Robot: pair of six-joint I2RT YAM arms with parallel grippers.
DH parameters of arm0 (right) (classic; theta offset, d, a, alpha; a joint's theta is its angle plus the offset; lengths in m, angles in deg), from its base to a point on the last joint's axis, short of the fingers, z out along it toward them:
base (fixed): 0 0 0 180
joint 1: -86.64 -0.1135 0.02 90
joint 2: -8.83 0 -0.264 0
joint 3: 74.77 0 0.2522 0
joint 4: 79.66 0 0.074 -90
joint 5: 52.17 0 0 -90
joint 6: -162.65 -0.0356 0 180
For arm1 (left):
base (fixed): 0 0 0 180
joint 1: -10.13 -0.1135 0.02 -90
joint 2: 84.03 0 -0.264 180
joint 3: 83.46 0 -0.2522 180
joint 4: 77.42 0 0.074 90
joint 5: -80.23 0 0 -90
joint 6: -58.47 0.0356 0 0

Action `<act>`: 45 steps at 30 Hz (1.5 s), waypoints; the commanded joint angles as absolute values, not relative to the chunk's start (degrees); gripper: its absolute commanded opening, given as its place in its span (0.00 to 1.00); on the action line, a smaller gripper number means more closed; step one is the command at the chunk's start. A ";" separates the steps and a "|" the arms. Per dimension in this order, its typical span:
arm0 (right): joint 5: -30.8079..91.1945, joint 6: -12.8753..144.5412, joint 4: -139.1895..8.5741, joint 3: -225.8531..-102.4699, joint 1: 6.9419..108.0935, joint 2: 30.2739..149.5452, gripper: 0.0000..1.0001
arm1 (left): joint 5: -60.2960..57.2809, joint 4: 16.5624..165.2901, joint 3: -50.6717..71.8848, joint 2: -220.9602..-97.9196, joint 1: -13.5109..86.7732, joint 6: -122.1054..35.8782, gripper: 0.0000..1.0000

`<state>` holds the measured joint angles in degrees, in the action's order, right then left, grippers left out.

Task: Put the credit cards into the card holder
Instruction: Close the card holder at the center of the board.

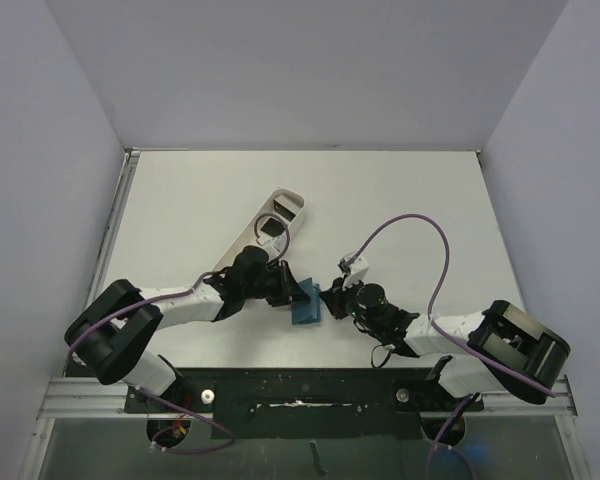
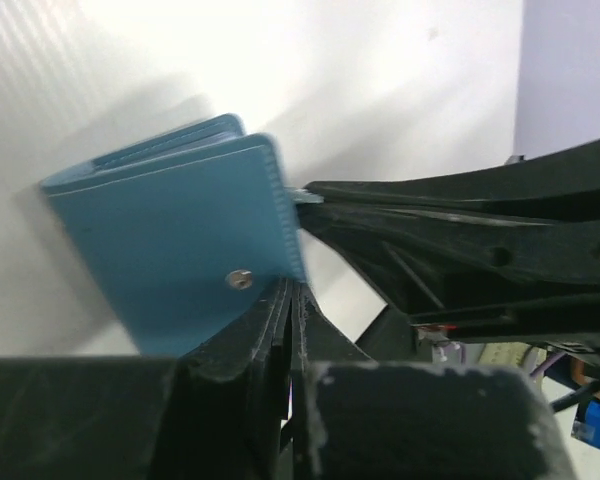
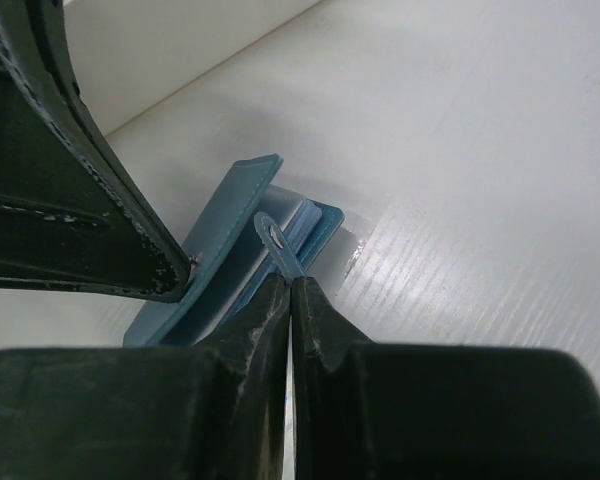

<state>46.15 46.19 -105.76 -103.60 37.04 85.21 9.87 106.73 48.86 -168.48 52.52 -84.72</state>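
The teal card holder (image 1: 305, 305) stands on edge on the table between my two grippers, partly spread. In the left wrist view its cover (image 2: 180, 250) shows a metal snap (image 2: 239, 280). My left gripper (image 2: 292, 292) is shut, its tips pinching the cover's lower corner. My right gripper (image 3: 292, 285) is shut on the snap tab (image 3: 272, 240), with the card holder (image 3: 230, 270) just beyond it. The left arm's finger (image 3: 80, 200) presses at the cover's edge. Two dark credit cards lie in the white tray.
A long white oblong tray (image 1: 280, 205) lies slanted behind the left arm (image 1: 180, 305). Purple cables loop over the right arm (image 1: 440, 335). Grey walls close off the table on three sides.
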 commanded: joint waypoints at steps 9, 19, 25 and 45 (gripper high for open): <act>48.79 48.31 -109.16 -102.79 36.62 81.65 0.04 | 3.48 102.35 45.78 -173.00 53.29 -81.71 0.00; 47.89 49.27 -114.14 -100.05 36.46 80.66 0.21 | 2.01 101.08 43.76 -177.42 54.01 -81.77 0.01; 46.64 47.53 -111.37 -98.68 36.38 74.07 0.39 | -0.06 98.02 42.11 -178.07 54.52 -81.16 0.02; 37.27 22.55 -86.43 -109.64 46.40 78.15 0.38 | -0.23 99.96 43.25 -176.58 55.31 -83.93 0.09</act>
<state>44.73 26.13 -82.96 -108.21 45.21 75.59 1.91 99.41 43.51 -177.22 54.99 -83.89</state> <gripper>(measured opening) 0.386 0.082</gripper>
